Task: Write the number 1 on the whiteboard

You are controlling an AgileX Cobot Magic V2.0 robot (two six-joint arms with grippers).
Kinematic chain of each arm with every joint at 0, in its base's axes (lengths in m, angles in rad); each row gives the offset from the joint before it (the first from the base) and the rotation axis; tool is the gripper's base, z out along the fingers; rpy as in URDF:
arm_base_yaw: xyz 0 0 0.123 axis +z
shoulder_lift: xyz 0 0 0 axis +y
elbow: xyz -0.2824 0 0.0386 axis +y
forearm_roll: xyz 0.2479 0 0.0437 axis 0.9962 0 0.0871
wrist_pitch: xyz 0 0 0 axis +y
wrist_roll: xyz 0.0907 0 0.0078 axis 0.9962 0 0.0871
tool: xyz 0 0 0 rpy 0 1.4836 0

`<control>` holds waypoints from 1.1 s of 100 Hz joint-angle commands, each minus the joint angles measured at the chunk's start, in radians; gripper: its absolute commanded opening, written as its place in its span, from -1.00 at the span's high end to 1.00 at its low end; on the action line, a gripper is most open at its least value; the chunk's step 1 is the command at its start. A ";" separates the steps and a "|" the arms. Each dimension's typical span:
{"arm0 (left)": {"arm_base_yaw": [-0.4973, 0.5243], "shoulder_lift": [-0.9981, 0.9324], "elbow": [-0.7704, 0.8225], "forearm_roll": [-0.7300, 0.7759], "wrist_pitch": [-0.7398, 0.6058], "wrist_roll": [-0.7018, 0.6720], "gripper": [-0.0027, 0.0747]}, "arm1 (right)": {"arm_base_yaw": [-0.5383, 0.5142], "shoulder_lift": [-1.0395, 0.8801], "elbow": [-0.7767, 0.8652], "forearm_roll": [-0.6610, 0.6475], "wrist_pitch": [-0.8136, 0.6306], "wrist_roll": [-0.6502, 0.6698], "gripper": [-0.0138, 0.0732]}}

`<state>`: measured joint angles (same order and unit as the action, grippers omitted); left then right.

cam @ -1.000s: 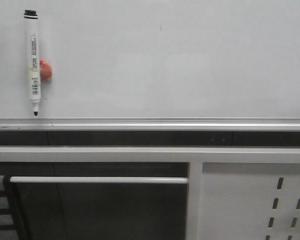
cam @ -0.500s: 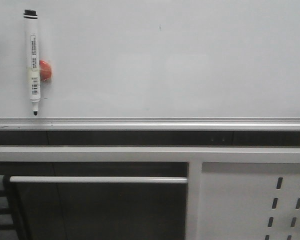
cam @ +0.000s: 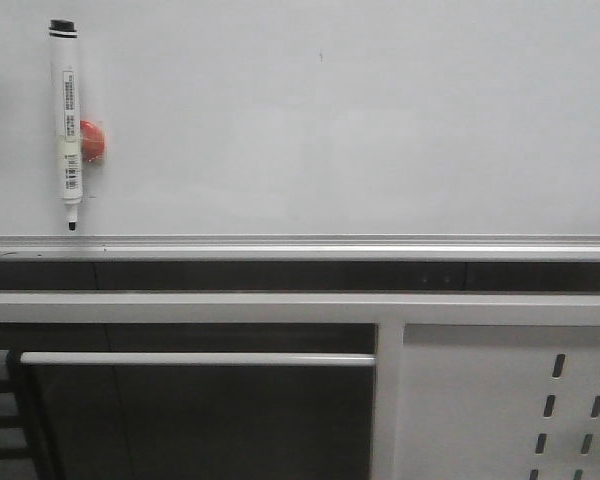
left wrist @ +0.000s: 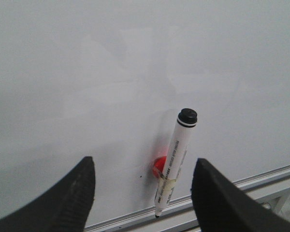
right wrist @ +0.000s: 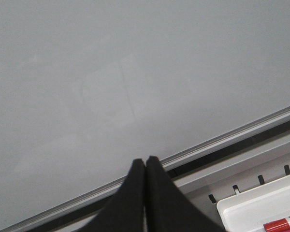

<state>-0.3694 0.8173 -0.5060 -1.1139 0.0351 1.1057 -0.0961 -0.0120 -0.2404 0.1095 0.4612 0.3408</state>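
The whiteboard (cam: 360, 130) bears no stroke yet. The left end effector (left wrist: 142, 193), released, faces the marker (left wrist: 174, 162) hanging between its fingers; next it likely advances and grasps. The right end effector (right wrist: 145, 166) is clenched empty.

The right gripper (right wrist: 145, 166), two black tapered fingers pressed together, points at the large glossy white-grey whiteboard (right wrist: 135, 82) above its silver aluminium edge rail (right wrist: 241, 134). Nearby, a white plastic tray (right wrist: 253, 203) holds a red-capped marker (right wrist: 280, 224).
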 commanded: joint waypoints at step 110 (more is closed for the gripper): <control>-0.153 0.311 0.275 1.083 -0.818 -1.106 -0.13 | -0.003 -0.016 -0.033 0.000 -0.083 -0.009 0.85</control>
<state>-0.5137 1.0846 -0.2092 -0.0272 -0.6472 0.0000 -0.0961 -0.0120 -0.2404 0.1095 0.4612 0.3408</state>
